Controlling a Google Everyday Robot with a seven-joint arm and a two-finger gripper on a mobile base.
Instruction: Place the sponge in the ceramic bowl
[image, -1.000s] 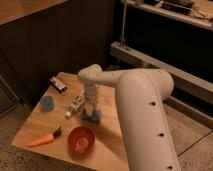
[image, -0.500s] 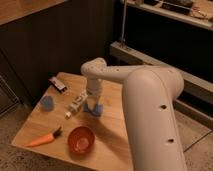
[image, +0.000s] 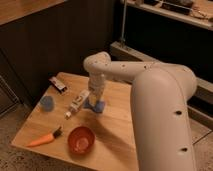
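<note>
Gripper: the gripper (image: 95, 97) pointed straight down at the middle of the table (image: 122, 127), its tip right on top of the sponge (image: 98, 106).
Gripper state: we could not tell whether it was spread or pinching the sponge. Its tip hid the place where they met.
Sponge: it sat under the gripper, at about 1 o'clock from the bowl (image: 81, 139) and apart from it. We could not tell whether it was on the wood or just above it.
Bowl: it stood near the 6 o'clock edge of the table, with nothing inside that we could see.
Change: over the last 1 second the gripper had moved mainly upward, and the sponge had moved with it. The bowl had kept its place.
Meaning: the sponge travelling under the gripper suggested to us that it was held and being raised.
Task state: the sponge was not in the bowl, so the placing was not done. The sponge would need to be carried toward 7 o'clock and put down inside the rim.
Neighbours: 1 white packet (image: 78, 102) lay just beside the sponge at its 9 o'clock. 1 cup (image: 46, 103) stood farther that way. 1 carrot (image: 42, 140) lay at the bowl's 9 o'clock.
Risk: we judged that the packet, if it lay lower than the sponge, would hardly be dragged along.
</note>
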